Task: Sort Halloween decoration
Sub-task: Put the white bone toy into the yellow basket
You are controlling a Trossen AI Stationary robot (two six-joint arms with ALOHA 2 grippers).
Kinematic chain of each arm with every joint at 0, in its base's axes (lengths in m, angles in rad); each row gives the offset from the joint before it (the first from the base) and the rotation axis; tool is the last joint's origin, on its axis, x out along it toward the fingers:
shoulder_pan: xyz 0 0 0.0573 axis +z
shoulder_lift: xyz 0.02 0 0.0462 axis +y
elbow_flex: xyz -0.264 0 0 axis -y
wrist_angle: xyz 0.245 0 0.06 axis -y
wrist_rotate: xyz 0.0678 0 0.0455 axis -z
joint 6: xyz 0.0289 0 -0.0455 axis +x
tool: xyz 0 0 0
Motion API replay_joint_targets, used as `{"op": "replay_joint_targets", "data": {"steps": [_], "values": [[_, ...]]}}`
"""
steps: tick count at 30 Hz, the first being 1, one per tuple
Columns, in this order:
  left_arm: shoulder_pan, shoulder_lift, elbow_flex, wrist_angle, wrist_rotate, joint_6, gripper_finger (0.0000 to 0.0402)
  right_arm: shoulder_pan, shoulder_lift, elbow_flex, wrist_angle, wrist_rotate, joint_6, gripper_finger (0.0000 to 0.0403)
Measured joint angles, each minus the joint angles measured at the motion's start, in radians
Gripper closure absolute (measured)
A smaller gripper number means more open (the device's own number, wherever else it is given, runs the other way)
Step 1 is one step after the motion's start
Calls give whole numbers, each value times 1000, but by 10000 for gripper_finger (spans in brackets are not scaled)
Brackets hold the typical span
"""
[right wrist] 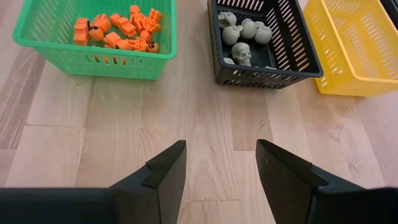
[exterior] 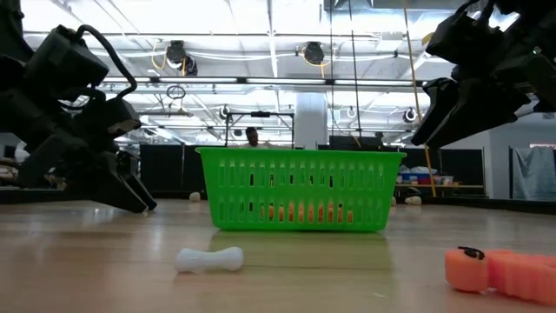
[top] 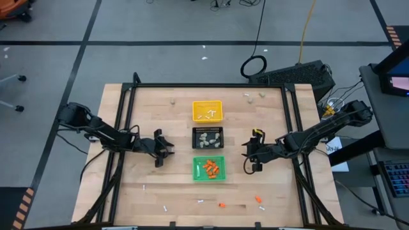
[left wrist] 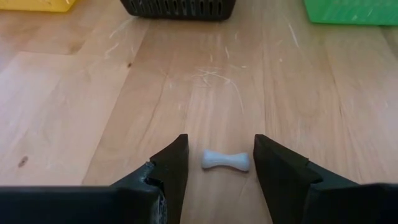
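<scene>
Left gripper is held apart over a white bone on the desk (not touching it). Right gripper is held apart, empty, near green tray.

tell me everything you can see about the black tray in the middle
The black tray is a rectangular, slatted basket that looks like plastic, sitting flat and upright on the wooden table, in a row between the yellow tray and the green tray without touching them. It holds several beige-grey skull-shaped lumps. Neither tool touches it.
</scene>
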Motion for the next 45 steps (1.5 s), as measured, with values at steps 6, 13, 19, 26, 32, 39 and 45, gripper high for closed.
{"op": "replay_joint_targets", "data": {"steps": [6,13,19,26,32,39,45], "values": [[1,7,-1,0,8,-1,226,0,0,0,0,-1,0,225],[0,24,-5,41,11,0,230,0,0,0,0,-1,0,225],[-1,24,-3,39,16,16,284,0,0,0,0,-1,0,225],[-2,24,-3,40,10,26,311,0,0,0,0,-1,-2,225],[-2,24,-3,42,6,28,300,0,0,0,0,-1,-4,225],[-2,25,-3,63,2,31,311,0,0,0,0,-1,-4,225],[-1,26,-4,79,-1,32,312,0,0,0,-1,-1,-4,225]]}}
